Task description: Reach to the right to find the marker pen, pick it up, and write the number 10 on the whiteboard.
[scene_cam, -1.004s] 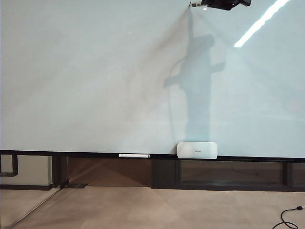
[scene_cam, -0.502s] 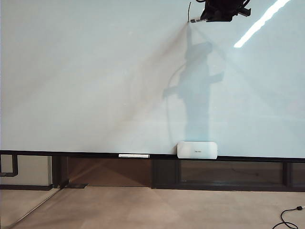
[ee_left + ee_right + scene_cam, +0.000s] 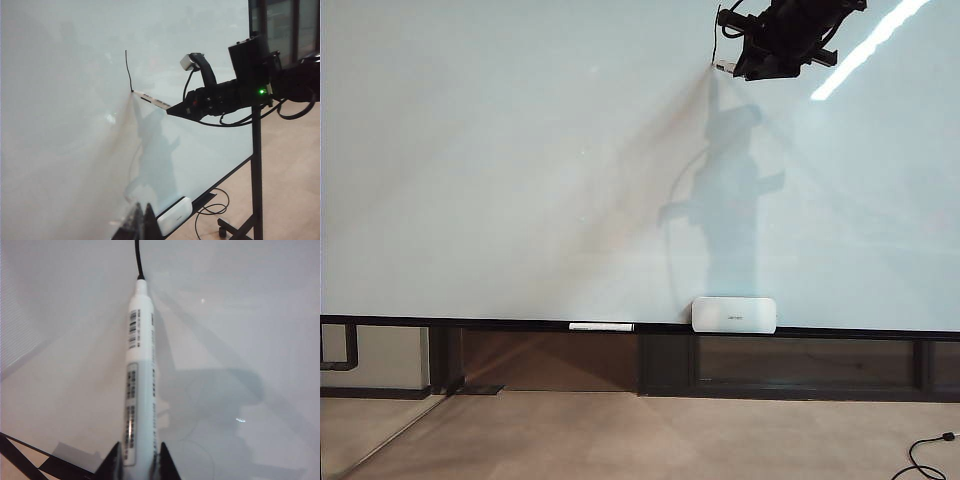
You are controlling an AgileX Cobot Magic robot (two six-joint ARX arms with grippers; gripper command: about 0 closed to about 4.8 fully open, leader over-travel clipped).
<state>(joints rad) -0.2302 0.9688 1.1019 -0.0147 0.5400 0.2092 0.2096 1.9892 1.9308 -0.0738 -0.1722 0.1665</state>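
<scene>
The whiteboard [image 3: 520, 150] fills the exterior view. High on its right side my right gripper [image 3: 745, 62] is shut on the marker pen [image 3: 725, 68], whose black tip touches the board at the lower end of a thin black vertical stroke [image 3: 717, 35]. In the right wrist view the white pen [image 3: 140, 370] runs out from between the fingers of the right gripper [image 3: 140, 460] to the stroke [image 3: 137, 257]. The left wrist view shows the pen [image 3: 152, 101] and stroke [image 3: 128, 70] from the side. My left gripper [image 3: 142, 212] hangs back from the board, its fingers together and holding nothing.
A white rounded box [image 3: 734, 314] and a long thin white bar [image 3: 601, 326] rest on the board's dark bottom rail [image 3: 470, 322]. A black cable [image 3: 925, 455] lies on the floor at the right. The board's dark stand [image 3: 256, 175] rises beside it.
My right gripper has moved down the board with the pen, coming further into the exterior view. The black stroke above the tip has grown longer.
</scene>
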